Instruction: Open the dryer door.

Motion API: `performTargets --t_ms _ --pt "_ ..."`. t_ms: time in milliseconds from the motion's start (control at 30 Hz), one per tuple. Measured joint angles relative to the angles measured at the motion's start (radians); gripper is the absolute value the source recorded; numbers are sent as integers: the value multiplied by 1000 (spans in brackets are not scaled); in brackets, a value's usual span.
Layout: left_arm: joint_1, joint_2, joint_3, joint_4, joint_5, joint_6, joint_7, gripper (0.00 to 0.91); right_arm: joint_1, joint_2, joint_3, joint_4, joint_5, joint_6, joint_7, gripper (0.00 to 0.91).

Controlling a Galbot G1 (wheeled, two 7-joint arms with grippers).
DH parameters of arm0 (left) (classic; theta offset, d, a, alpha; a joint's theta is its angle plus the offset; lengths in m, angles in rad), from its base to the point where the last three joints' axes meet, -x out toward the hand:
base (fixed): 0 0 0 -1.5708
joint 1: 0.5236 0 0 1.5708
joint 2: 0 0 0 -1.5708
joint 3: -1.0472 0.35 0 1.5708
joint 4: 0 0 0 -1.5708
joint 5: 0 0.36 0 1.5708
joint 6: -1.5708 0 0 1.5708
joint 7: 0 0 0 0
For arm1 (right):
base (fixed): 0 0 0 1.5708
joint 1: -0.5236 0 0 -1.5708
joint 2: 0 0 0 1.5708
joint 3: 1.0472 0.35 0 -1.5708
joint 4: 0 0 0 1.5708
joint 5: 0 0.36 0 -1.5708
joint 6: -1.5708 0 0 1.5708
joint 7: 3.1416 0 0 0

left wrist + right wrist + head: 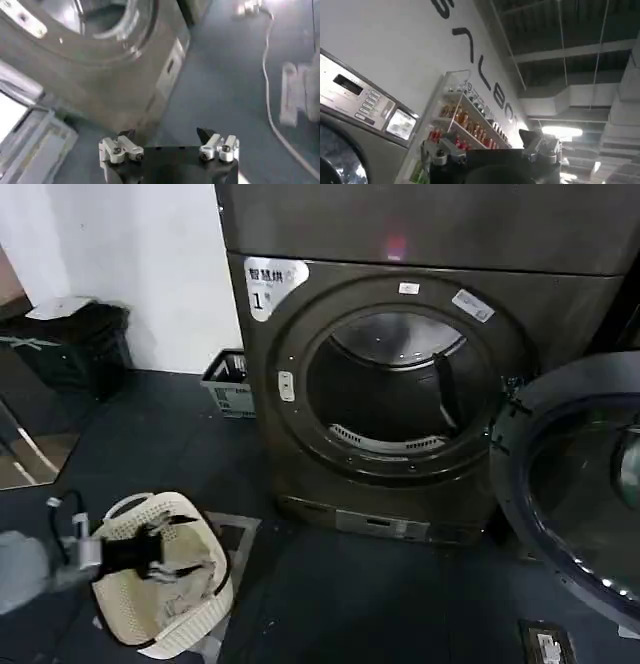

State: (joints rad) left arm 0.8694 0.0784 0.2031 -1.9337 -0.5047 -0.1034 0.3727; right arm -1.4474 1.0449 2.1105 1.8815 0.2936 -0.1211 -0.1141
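dryer door: swung fully open, hanging at right edge of head view, lower right; chrome ring with dark glass faces the camera, hinged at the machine's right side.
dryer: dark grey front-loader, centre of head view; round opening bare, drum visible inside, white label with "1" at its upper left corner.
dryer in left wrist view: body and open porthole rim fill the upper left of the frame, seen at a tilt.
left pincer: lower left of head view, black, over the laundry basket, well apart from the door. In the left wrist view fingers spread, released, nothing between them; floor and dryer base beyond.
right pincer: bottom centre of right wrist view, aimed upward at ceiling and wall; fingers apart, released, holding nothing.
laundry basket: white, perforated, on the floor lower left of head view, cloth inside.
crate: small grey basket on floor against the wall, just left of dryer.
black bin: upper left of head view, by the white wall.
control panel: left of right wrist view, buttons and small screen on a grey machine.
shelf: centre of right wrist view, wall shelves with bottles.
floor: dark, bare patch in front of dryer.
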Motion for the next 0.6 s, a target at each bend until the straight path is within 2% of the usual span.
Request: performTargets --t_ms 333,600 --pt "0 87 39 66 80 8 21 907 -4 -6 -6 6 3 -1 -13 907" --pt "-11 101 26 98 123 19 105 907 -3 -8 -6 0 2 -1 -15 907"
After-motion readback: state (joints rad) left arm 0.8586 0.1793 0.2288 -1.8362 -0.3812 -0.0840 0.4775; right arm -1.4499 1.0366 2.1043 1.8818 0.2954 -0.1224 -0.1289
